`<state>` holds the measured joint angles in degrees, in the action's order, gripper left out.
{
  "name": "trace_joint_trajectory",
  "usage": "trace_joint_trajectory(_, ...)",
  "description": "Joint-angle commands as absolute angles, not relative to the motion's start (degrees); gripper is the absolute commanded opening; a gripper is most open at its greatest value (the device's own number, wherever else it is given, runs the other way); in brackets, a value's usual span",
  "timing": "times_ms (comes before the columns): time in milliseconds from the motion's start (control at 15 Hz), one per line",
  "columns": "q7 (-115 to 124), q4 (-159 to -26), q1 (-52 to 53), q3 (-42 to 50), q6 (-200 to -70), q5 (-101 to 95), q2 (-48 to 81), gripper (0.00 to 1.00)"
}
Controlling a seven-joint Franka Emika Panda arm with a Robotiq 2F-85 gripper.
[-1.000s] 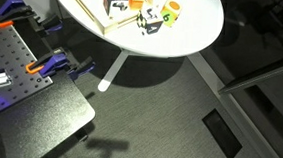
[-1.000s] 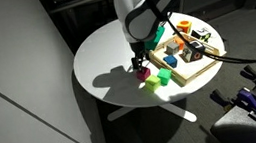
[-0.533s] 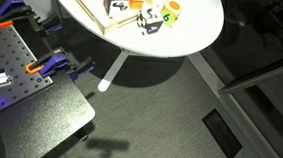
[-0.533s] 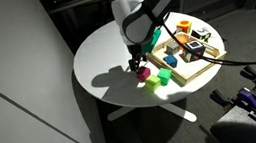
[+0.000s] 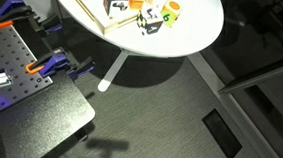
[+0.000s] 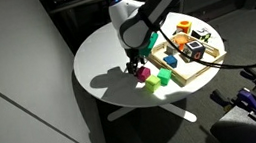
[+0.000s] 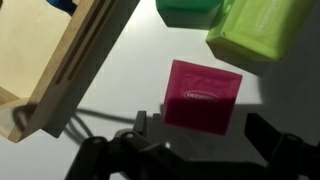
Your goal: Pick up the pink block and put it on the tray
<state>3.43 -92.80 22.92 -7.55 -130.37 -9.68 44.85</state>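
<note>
The pink block point(image 7: 205, 95) is a magenta cube with an oval logo on its top face. It lies on the white table just outside the light wooden tray point(image 7: 70, 60). In the wrist view my gripper point(image 7: 200, 138) is open, with one finger on each side of the block. In an exterior view the gripper point(image 6: 133, 67) hangs low over the table right by the pink block point(image 6: 144, 75), beside the near rim of the tray point(image 6: 190, 69). The tray point(image 5: 86, 7) also shows at the top edge of an exterior view.
A green block point(image 7: 190, 10) and a lime block point(image 7: 265, 30) lie close beyond the pink one. The tray holds several cubes, among them an orange one point(image 6: 183, 25). More cubes point(image 5: 150, 22) sit near the table edge point(image 5: 199, 48). A clamp-fitted bench point(image 5: 22, 71) stands below.
The arm has shifted a little away from the tray in the exterior view, bringing the open gripper from over the pink block to its left side. The blocks have not moved.
</note>
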Motion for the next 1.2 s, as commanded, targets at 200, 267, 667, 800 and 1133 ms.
trace_joint_trajectory(200, 4.38, -90.55, 24.1, -7.03, -128.44, -11.02, 45.88, 0.7)
trace_joint_trajectory(267, 4.38, -90.7, 24.13, -7.02, -128.42, -11.05, 45.67, 0.6)
trace_joint_trajectory(667, 4.19, -91.72, 23.45, -6.86, -128.26, -10.76, 43.63, 0.32)
trace_joint_trajectory(800, 4.12, -91.96, 23.24, -6.68, -127.91, -10.69, 42.75, 0.32)
trace_joint_trajectory(1133, 3.22, -92.32, 22.5, -6.94, -125.63, -10.4, 40.5, 0.32)
